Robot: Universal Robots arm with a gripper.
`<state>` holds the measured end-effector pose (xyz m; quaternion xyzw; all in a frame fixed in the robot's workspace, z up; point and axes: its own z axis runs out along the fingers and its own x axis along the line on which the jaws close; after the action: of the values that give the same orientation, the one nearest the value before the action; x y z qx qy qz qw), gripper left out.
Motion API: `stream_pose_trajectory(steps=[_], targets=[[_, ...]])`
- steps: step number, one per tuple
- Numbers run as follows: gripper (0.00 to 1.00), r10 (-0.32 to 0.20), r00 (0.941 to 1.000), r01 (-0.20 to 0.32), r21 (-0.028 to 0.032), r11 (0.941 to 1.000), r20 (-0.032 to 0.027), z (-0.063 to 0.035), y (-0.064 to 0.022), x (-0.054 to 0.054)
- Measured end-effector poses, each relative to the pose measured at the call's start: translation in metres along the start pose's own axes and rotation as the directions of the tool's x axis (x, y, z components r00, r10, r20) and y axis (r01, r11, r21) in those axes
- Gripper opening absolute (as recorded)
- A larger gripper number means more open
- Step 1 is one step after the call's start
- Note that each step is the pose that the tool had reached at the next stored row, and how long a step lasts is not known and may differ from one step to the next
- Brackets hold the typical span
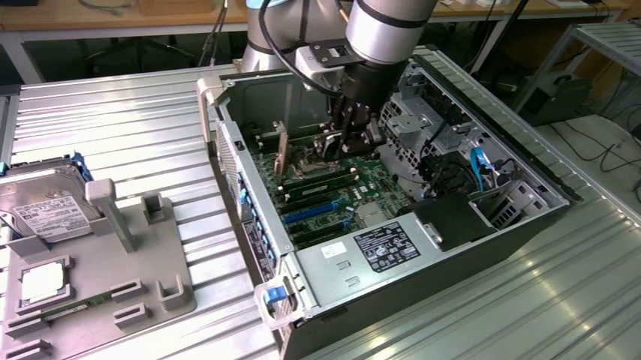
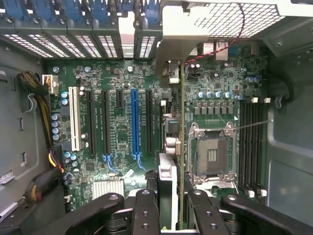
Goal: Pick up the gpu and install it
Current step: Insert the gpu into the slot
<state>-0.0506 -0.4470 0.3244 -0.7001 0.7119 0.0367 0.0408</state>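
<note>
My gripper (image 1: 347, 141) is down inside the open computer case (image 1: 501, 150), over the green motherboard (image 1: 331, 187). It is shut on the gpu (image 2: 181, 127), a slim card that appears edge-on in the wrist view. The card's silver bracket (image 2: 176, 44) points at the rear slot openings with blue latches. My black fingers (image 2: 146, 210) clamp the card's near end from both sides. The card hangs just above the board, between a black expansion slot (image 2: 148, 120) and the bare CPU socket (image 2: 211, 152). In the exterior view the gpu's bracket end shows left of the fingers.
On the board are a blue slot (image 2: 134, 122), a white slot (image 2: 76, 117) and memory slots (image 2: 252, 142). Cable bundles (image 2: 36, 85) lie by the case wall. Outside the case, a grey fixture (image 1: 130, 285) carries a hard drive (image 1: 45, 202) and a processor (image 1: 40, 281).
</note>
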Motion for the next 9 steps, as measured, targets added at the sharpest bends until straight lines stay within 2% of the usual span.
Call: stream_pose_trajectory(steps=[5,9], targets=[[0.28,0.000,1.0000,0.000,0.0001,1.0000,-0.0002,0.0023,0.0009,0.0042],[0.28,0.000,1.0000,0.000,0.0002,1.0000,-0.0092,0.0058,0.0030,0.0049]])
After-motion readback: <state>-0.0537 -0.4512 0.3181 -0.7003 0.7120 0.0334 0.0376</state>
